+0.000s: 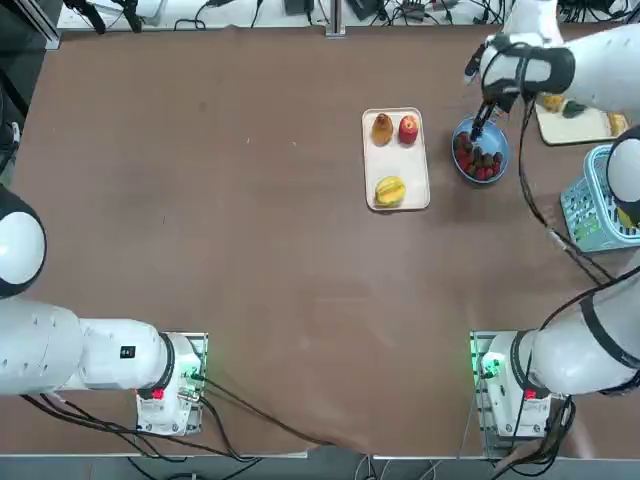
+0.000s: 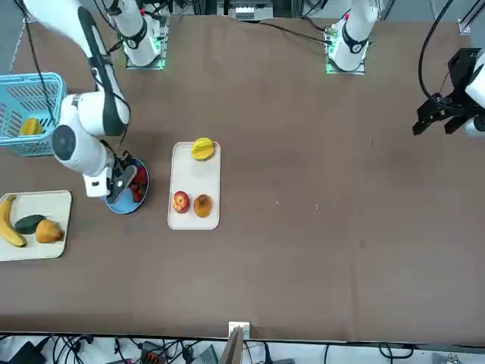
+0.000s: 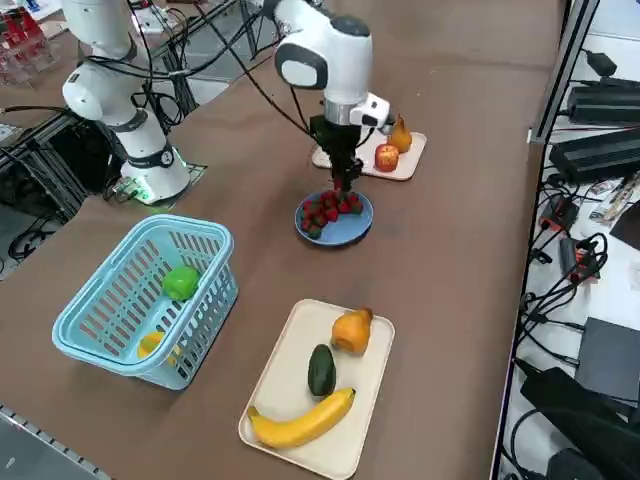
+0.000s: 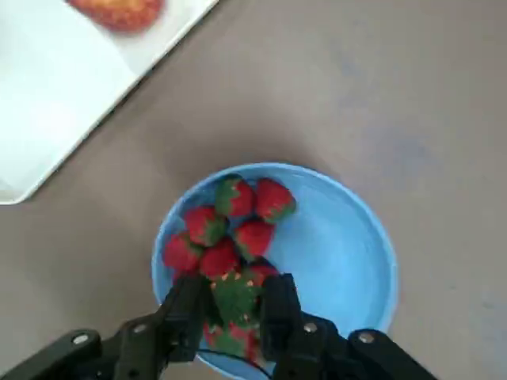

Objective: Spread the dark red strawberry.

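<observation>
Several small dark red strawberries with green tops lie heaped in a blue bowl, crowded to one side. My right gripper reaches down into the bowl and is shut on one strawberry at the edge of the heap, its black fingers pressing on both sides. From overhead the gripper stands over the bowl at the table's far right. The side view shows the gripper just above the strawberries.
A white tray left of the bowl holds a pear, a red apple and a yellow fruit. Another tray carries a banana, an avocado and an orange pear. A light blue basket with fruit stands near the table's right edge.
</observation>
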Controlling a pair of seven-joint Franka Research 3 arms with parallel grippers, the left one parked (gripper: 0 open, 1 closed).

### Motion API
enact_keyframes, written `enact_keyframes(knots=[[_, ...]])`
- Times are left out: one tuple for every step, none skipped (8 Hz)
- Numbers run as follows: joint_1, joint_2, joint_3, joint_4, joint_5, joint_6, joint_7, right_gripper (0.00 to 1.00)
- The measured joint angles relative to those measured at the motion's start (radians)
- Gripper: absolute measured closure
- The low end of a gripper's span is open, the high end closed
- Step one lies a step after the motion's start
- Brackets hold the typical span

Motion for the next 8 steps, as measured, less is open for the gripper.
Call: enact_keyframes(knots=[[-0.022, 0.015, -0.001, 0.038, -0.030, -0.014, -0.018, 0.61], [-0.040, 0.045, -0.001, 0.061, -0.064, -0.012, -0.021, 0.61], [-0.060, 0.085, -0.002, 0.072, -0.082, 0.004, -0.023, 0.61], [-0.074, 0.129, -0.002, 0.074, -0.086, 0.034, -0.026, 0.61], [-0.081, 0.167, -0.002, 0.077, -0.087, 0.054, -0.027, 0.61], [-0.082, 0.190, -0.002, 0.084, -0.087, 0.060, -0.027, 0.59], [-0.083, 0.196, -0.002, 0.089, -0.087, 0.059, -0.027, 0.43], [-0.088, 0.193, -0.002, 0.096, -0.087, 0.046, -0.027, 0.27]])
